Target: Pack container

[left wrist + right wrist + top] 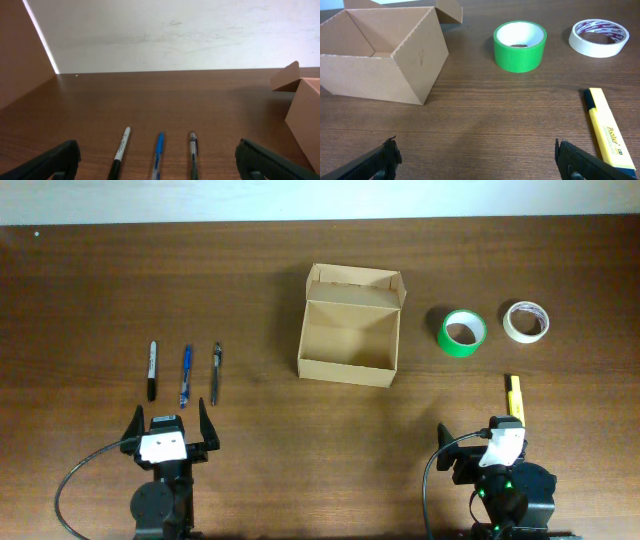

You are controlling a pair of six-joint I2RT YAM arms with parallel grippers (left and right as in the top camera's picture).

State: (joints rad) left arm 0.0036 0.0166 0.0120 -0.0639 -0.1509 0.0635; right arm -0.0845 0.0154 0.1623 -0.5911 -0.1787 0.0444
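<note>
While both arms sit at the table's [90, 280] 6 o'clock edge, I see L gripper [157, 146] & R gripper [476, 148] spread wide, holding nothing. At L's 12: 3 pens – black marker [152, 370], blue pen [186, 376], grey pen [216, 373]. At R's 1: 1 yellow highlighter [514, 398]. Farther, mid-table: 1 container [345, 368], lid flap up. At its 3: 2 tape rolls – green roll [520, 57], white roll [597, 47].

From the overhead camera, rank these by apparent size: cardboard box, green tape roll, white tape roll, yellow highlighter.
1. cardboard box, clearly largest.
2. green tape roll and white tape roll: they look about equal, so I won't rank them.
3. yellow highlighter: roughly as long as a roll is wide, but far thinner.
</note>
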